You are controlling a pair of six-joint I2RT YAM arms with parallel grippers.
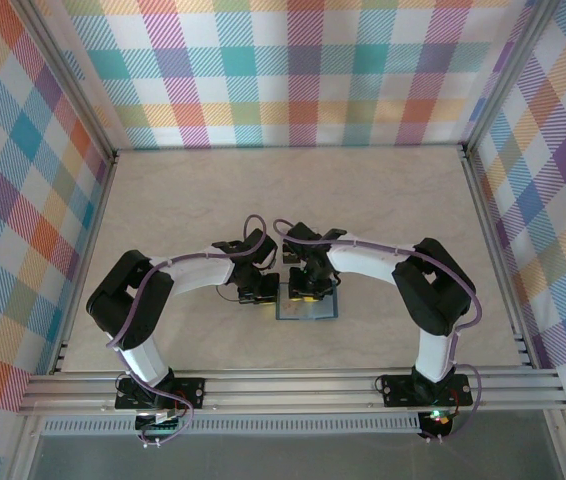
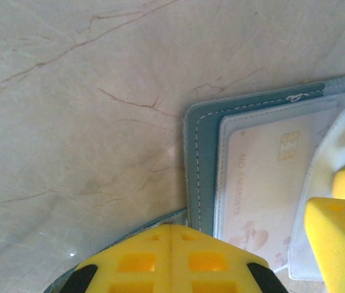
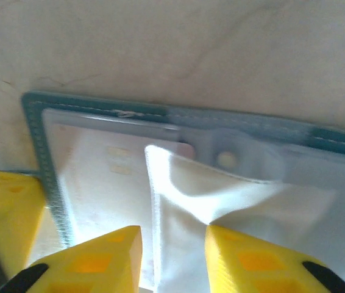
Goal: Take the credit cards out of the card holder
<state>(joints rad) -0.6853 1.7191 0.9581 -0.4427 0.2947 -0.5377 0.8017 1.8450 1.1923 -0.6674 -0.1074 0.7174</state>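
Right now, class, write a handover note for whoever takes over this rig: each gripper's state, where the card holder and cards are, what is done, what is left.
Left gripper: shut, down at the near left edge of the open teal-blue stitched card holder.
Right gripper: open, jaws apart over a white see-through plastic sleeve flap; contact unclear.
The card holder lies opened flat on the beige marbled table. A pale card with a gold chip sits inside a clear pocket.
Done: holder opened.
Left: draw the cards out.
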